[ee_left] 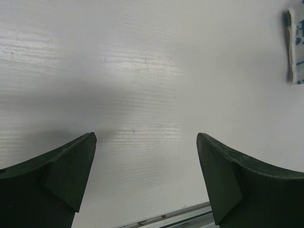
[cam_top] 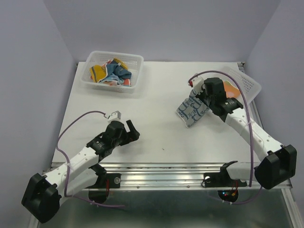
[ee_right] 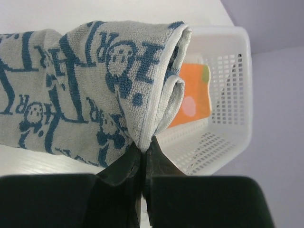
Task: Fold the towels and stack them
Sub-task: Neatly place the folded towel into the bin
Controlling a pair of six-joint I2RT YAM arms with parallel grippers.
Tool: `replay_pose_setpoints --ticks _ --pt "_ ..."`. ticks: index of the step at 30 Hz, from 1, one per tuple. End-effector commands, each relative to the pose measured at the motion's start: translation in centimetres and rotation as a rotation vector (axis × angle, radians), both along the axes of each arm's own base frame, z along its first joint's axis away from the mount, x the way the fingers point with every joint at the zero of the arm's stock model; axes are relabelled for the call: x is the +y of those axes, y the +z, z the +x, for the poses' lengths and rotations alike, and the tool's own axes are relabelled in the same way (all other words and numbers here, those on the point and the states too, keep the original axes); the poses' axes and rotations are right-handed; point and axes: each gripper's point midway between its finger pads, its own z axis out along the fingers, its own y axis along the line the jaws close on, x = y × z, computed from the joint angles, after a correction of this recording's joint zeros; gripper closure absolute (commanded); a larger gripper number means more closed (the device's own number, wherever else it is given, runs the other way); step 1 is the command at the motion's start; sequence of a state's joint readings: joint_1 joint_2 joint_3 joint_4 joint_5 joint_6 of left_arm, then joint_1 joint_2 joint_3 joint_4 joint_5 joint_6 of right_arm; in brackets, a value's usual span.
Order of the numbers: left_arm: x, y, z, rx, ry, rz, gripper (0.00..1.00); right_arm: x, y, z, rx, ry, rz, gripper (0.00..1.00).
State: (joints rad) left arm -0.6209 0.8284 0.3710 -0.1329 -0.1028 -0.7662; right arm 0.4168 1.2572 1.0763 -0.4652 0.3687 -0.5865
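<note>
Right gripper (ee_right: 144,152): jaws pressed together on a bunched edge of the white towel with blue print (ee_right: 85,85). The pinch sits at a fold where several layers meet. From the right wrist view the cloth rises and spreads away from the fingertips toward the left, doubled over on itself.

Overhead: the same towel (cam_top: 192,110) hangs from the right gripper (cam_top: 203,97), with its lower end down at the table (cam_top: 156,123), right of centre. Whether the cloth rests flat there cannot be told.

Just behind the pinch stands the right-hand basket (ee_right: 228,95), a white lattice one, tilted at the table's far right corner (cam_top: 247,80). An orange dotted towel (ee_right: 192,95) lies inside it, apart from the held cloth.

Right arm: base at the near right edge, forearm running up and left, wrist bent over the towel.

Left gripper (cam_top: 133,133): jaws spread wide, nothing between them. Its wrist view shows the left gripper (ee_left: 146,137) over bare tabletop, and the printed towel (ee_left: 295,45) only at the far upper right edge, well apart.

Left arm: base at the near left corner, stretched low toward the table's middle.

Far left: a second basket (cam_top: 137,59) holding a crumpled heap of towels (cam_top: 110,72), well apart from both grippers.
</note>
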Motion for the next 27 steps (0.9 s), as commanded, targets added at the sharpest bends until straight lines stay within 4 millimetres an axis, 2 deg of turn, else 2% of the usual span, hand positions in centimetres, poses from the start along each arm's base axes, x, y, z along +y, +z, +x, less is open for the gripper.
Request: replay_pose_setpoints --ticks 1,3,10,13,17,19,21,27 --pt "0.2 1.3 1.1 -0.022 0.040 0.016 0.01 -1.0 4.5 1.8 -0.037 0.114 -0.120 0.99" --pt "0.7 1.0 1.2 -0.015 0.064 0.035 0.01 -1.4 5.1 1.9 -0.024 0.142 -0.144 0.99" --pt "1.6 0.6 1.5 0.004 0.113 0.080 0.01 -5.8 8.1 2.0 -0.001 0.146 -0.281 0.99" --pt "2.0 0.5 1.6 0.010 0.134 0.100 0.01 -6.7 9.2 2.6 -0.020 0.159 -0.284 0.99" --pt "2.2 0.8 1.7 -0.001 0.146 0.101 0.01 -7.6 8.2 3.6 0.002 0.154 -0.300 0.99" --pt "2.3 0.9 1.7 -0.007 0.151 0.097 0.01 -8.7 7.6 4.4 0.002 0.118 -0.298 0.99" --pt "2.3 1.1 1.7 -0.011 0.156 0.094 0.01 -9.2 6.3 5.1 0.015 0.119 -0.280 0.99" --pt "2.8 1.1 1.7 -0.009 0.180 0.104 0.01 -11.3 4.3 8.1 -0.031 0.045 -0.263 0.99"
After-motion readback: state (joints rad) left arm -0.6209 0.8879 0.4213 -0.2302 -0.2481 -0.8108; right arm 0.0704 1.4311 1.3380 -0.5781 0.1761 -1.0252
